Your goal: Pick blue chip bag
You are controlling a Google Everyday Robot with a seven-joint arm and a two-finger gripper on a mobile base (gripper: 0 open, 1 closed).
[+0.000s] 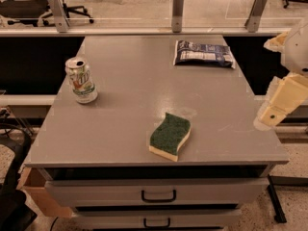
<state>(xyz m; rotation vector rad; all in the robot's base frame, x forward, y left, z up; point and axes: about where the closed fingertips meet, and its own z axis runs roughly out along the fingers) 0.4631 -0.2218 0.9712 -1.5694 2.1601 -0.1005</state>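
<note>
1 blue chip bag, 1 gripper (right edge)

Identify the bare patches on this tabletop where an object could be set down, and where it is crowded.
The widest bare patch is the middle of the table, bordered by the can, the blue chip bag and the sponge. The front corner nearest the can is bare too. Tightest is the right edge, where the gripper hangs beside the table.
</note>
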